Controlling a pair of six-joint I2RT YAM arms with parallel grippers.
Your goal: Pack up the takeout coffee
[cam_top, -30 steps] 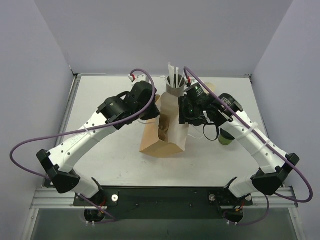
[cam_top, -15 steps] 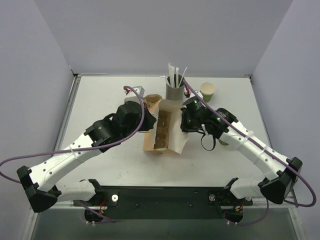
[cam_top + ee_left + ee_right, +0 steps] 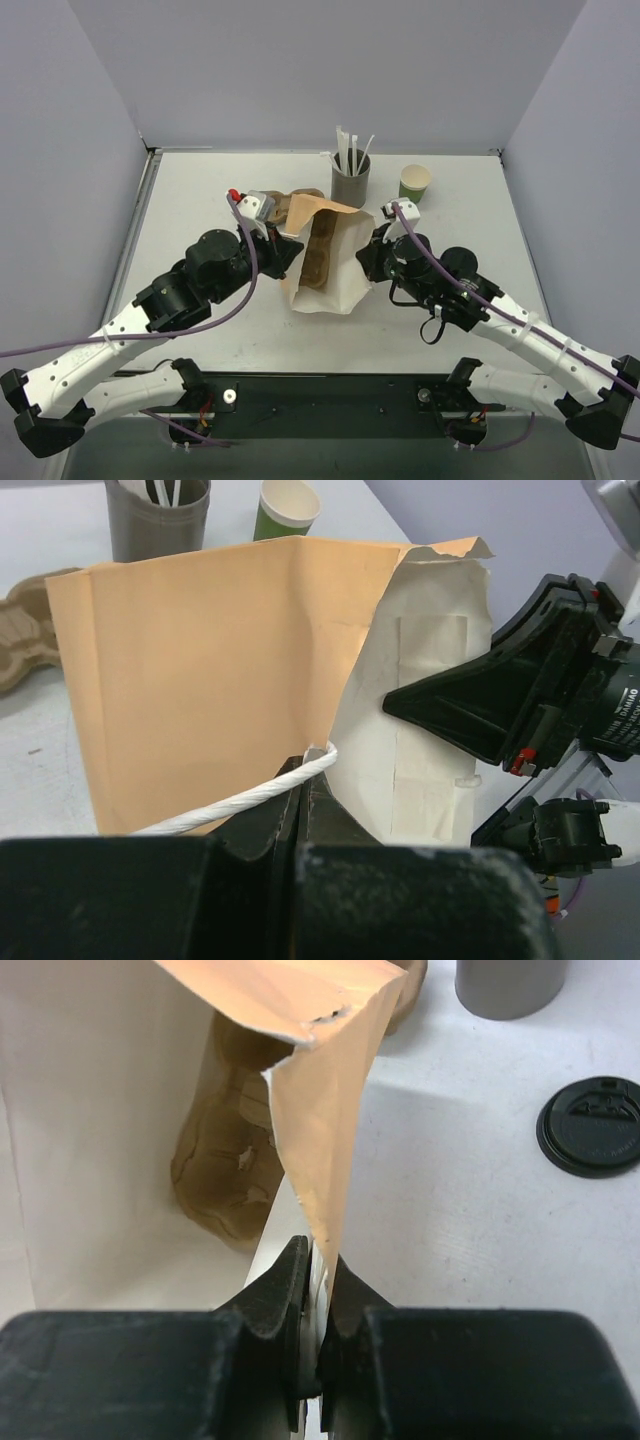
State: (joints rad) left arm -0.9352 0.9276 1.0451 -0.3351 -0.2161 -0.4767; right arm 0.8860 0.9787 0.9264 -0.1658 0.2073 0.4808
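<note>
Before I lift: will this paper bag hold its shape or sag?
Likely sags: the bag looks thin, creased, torn at the rim. Probably light, though the cardboard tray inside may slide.

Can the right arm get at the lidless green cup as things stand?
Probably not yet: the right gripper is shut on the paper bag, and the green cup stands apart beyond it.

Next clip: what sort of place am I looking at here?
Probably a lab test cell staged as a takeout packing station. Plain walls box in a white table, where a brown paper bag, a grey straw holder and a lidless green cup are set out.
</note>
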